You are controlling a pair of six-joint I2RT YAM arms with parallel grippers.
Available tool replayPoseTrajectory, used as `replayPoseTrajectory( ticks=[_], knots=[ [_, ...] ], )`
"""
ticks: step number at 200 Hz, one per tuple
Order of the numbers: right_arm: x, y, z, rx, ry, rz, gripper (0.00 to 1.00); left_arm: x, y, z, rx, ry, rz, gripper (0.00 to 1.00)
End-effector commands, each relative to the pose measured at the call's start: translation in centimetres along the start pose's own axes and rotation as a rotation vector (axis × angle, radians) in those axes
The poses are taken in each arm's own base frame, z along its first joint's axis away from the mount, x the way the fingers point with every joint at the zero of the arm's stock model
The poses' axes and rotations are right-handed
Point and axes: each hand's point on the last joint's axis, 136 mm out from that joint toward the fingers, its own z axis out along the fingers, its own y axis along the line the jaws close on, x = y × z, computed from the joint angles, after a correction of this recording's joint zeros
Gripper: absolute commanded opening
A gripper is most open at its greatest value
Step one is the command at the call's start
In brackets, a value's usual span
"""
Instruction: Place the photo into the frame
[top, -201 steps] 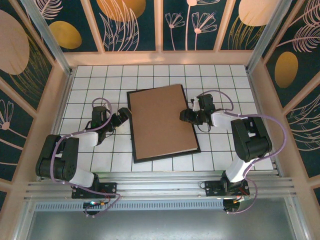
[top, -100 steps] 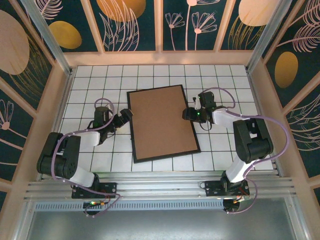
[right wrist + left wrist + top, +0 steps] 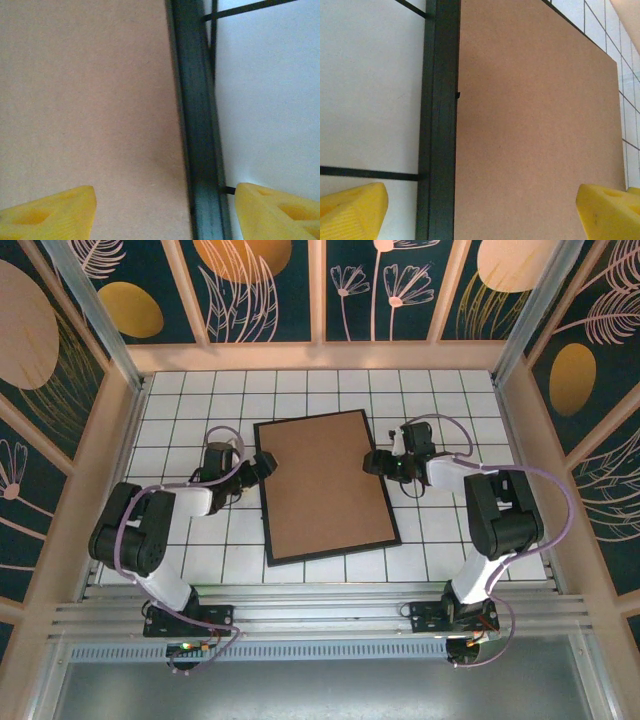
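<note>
Top-down arrangement of the workspace: a large rectangular picture frame with a narrow black rim lies flat at the centre of the white tiled table, turned slightly out of line with the tile grid. A plain brown backing board covers its whole opening. The left gripper sits low at the frame's left edge, near the far corner. In the left wrist view its yellow fingertips stand wide apart, one over bare tile and the other over the board, with the rim between them; the jaws are released and grasp nothing. The right gripper meets the opposite long edge. In the right wrist view its yellow fingertips also straddle the rim, spread apart and free of it.
</note>
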Motion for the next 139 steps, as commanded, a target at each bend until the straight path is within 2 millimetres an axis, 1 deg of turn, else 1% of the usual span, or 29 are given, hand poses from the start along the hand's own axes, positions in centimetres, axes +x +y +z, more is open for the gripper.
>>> replayPoseTrajectory(
  ticks=[1,20,39,55,67,73,83,96,104,114,128,139],
  knots=[
    [0.6,1.0,0.3,-0.085,0.013,0.031,0.74,-0.2,-0.1,1.3,-0.007,0.016,0.026,0.96],
    [1.5,1.7,-0.3,-0.133,0.018,0.053,0.75,-0.3,-0.3,2.2,0.003,0.037,0.034,0.96],
    [2.1,2.8,-0.9,-0.190,0.021,0.074,0.75,-0.6,-0.7,3.1,0.015,0.055,0.044,0.96],
    [2.8,3.8,-1.2,-0.235,0.030,0.084,0.75,-1.2,-1.0,3.8,0.012,0.058,0.053,0.96],
    [2.9,4.7,-1.6,-0.262,0.028,0.079,0.75,-1.9,-0.9,4.2,-0.017,0.050,0.073,0.95],
    [2.8,4.7,-1.9,-0.259,0.023,0.076,0.75,-2.4,-0.9,4.3,-0.029,0.039,0.083,0.95],
    [2.1,4.5,-2.4,-0.225,-0.005,0.056,0.75,-3.0,-0.7,4.5,-0.058,0.023,0.099,0.95],
    [0.7,3.1,-2.9,-0.111,-0.060,0.013,0.76,-3.4,-0.6,4.8,-0.072,0.023,0.106,0.95],
    [-0.6,2.0,-3.1,-0.027,-0.099,-0.012,0.76,-3.4,-0.5,5.0,-0.075,0.025,0.106,0.95],
    [-1.8,1.3,-3.2,0.024,-0.127,-0.028,0.76,-3.4,-0.3,5.1,-0.082,0.024,0.107,0.95],
    [-3.7,0.9,-2.9,0.055,-0.165,-0.045,0.77,-3.3,-0.1,5.1,-0.094,0.022,0.110,0.95],
    [-5.0,1.2,-2.4,0.044,-0.180,-0.056,0.77,-3.3,0.0,5.1,-0.096,0.023,0.114,0.95]
  ],
)
